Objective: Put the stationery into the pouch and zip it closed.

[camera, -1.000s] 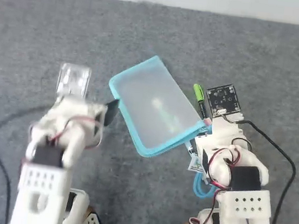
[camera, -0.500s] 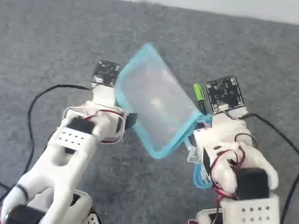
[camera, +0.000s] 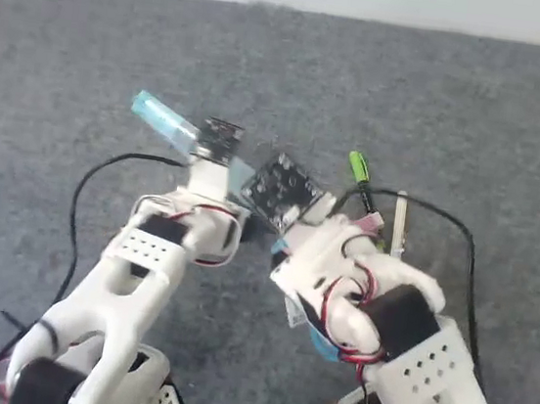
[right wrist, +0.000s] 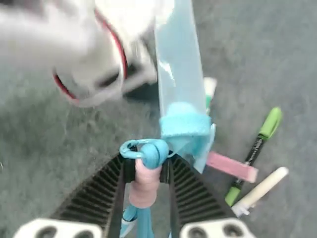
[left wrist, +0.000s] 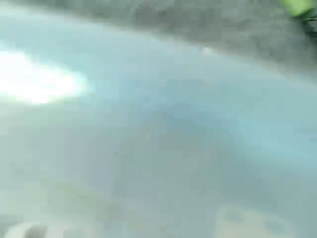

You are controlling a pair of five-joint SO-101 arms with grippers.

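Note:
The translucent pouch (camera: pixel 162 118) with blue trim stands on edge in the air between the two arms. It is edge-on in the right wrist view (right wrist: pixel 178 74) and pressed close in the left wrist view (left wrist: pixel 158 124). My right gripper (right wrist: pixel 146 158) is shut on the pouch's zip pull (right wrist: pixel 147 174), a pink tab with a blue loop. My left gripper (camera: pixel 225 182) sits under its camera, open at the pouch's other end. On the mat lie a green pen (camera: pixel 358 168), a white pen (camera: pixel 399 218) and a pink eraser (right wrist: pixel 230 166).
Grey mat (camera: pixel 478 109) covers the table. A further white and green pen (right wrist: pixel 209 91) lies behind the pouch. The two arms stand close together at the centre, with black cables (camera: pixel 95 181) trailing beside them. Open mat lies toward the far edge.
The pouch went from lying flat and face-up to standing on edge. The left arm moved down and right along it. The right arm moved left toward the centre, uncovering the white pen.

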